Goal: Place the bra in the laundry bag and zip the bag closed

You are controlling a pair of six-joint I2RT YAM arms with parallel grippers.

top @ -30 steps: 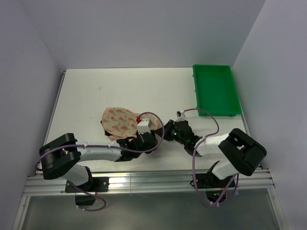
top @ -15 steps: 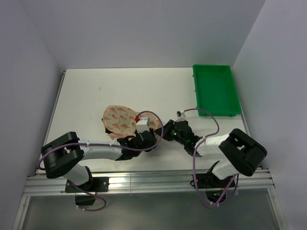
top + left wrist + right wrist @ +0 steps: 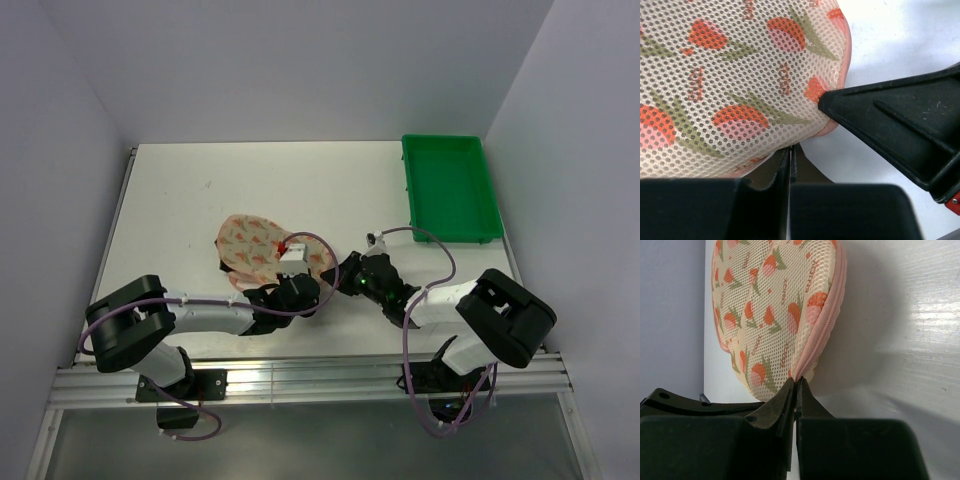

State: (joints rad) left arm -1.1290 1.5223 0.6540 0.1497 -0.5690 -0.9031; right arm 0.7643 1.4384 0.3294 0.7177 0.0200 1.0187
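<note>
Closure of the left end effector is the one change over the last second: its fingers stood apart a moment ago and now sit pressed together, only a hairline seam between them. In the left wrist view they meet right at the lower pink hem of the laundry bag, so this reads as a pinch on the bag's edge.

Right end effector: unchanged, fingers pressed together at the near end of the zip trim. Whether a pull tab sits between them cannot be told.

Bag position: around the middle of the table, left of centre, its near rim held up off the surface, well apart from the green tray. It has crept slightly toward the far side compared with a second ago.

Bra: most likely the black piece showing at the bag's left edge. Judgement: the rest is probably already inside the mesh. The stretch of zip seen from the right wrist looks closed.

Implication: both arms now hold the bag at neighbouring points on its near rim. This suits bracing one side while the other draws the zip. The task appears late, with the closing step in hand.
</note>
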